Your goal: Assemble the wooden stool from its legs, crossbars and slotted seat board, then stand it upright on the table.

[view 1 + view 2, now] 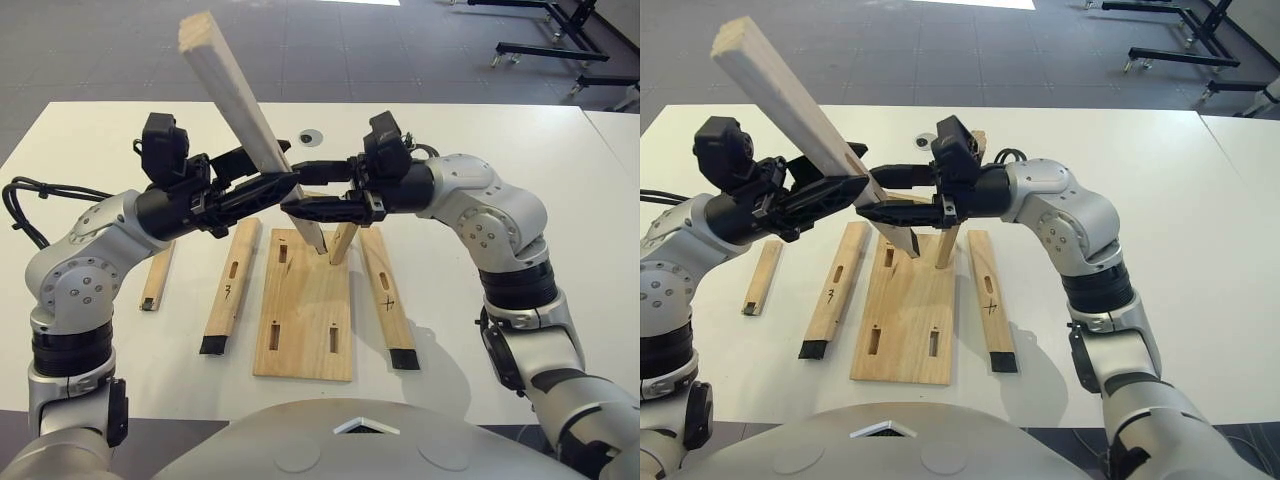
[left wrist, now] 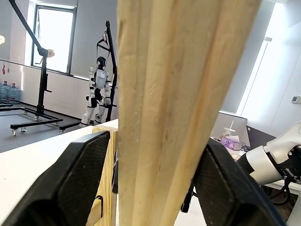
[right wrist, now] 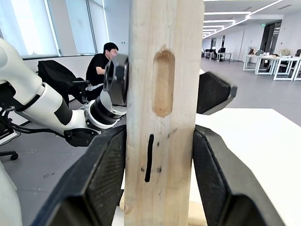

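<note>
Tilted leg (image 1: 238, 100) clamped by right hand (image 1: 298, 190) (lower end at seat board (image 1: 303, 320))

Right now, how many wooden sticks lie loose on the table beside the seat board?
3. A short crossbar lies farthest to the robot's left, one leg lies just left of the seat board, and a second leg just right. Others may be hidden from view.

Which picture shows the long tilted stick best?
The left eye view: the whole long stick shows, from raised top to its foot at the board, with the right tool gripping it. The right eye view matches. The left wrist view shows a close stretch of its side. The right wrist view shows the same stick up close.
</note>
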Controlling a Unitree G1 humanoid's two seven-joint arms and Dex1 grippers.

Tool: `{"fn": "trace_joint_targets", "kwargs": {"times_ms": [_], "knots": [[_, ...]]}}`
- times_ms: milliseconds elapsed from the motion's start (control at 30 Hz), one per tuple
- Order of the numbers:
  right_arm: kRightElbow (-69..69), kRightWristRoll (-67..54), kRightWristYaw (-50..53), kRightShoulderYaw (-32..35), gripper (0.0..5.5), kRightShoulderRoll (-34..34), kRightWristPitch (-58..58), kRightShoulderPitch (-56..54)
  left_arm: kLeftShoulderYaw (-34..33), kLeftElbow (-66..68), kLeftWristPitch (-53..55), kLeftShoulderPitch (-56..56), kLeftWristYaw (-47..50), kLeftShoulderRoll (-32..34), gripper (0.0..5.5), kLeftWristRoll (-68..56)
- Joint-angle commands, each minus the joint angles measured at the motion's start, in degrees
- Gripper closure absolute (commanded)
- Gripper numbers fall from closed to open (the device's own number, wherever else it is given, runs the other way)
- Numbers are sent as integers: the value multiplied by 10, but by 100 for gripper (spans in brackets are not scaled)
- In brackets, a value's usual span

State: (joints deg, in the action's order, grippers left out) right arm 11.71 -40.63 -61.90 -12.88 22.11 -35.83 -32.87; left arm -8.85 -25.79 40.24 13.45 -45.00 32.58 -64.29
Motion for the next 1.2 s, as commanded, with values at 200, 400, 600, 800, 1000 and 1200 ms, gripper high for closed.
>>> {"fn": "trace_joint_targets", "kwargs": {"times_ms": [200,400,600,800,1000,1200], "knots": [[-2,25,-21,-17,346,-7,16,-6,-6,6,4,7,3,3,276,5],[-3,21,-19,-12,346,-10,13,-5,-4,4,-17,3,-10,-1,341,19],[-3,24,-21,-12,346,-8,15,-4,-3,7,-25,-1,-19,-3,345,36],[-10,38,-7,-13,347,-8,19,-5,-15,8,-33,-15,-35,-12,346,24],[-23,35,-2,3,277,-3,0,-7,-25,22,-41,-24,-44,-13,346,32],[-27,24,-25,31,160,30,-10,3,-46,34,-49,-37,-49,-13,346,33]]}}
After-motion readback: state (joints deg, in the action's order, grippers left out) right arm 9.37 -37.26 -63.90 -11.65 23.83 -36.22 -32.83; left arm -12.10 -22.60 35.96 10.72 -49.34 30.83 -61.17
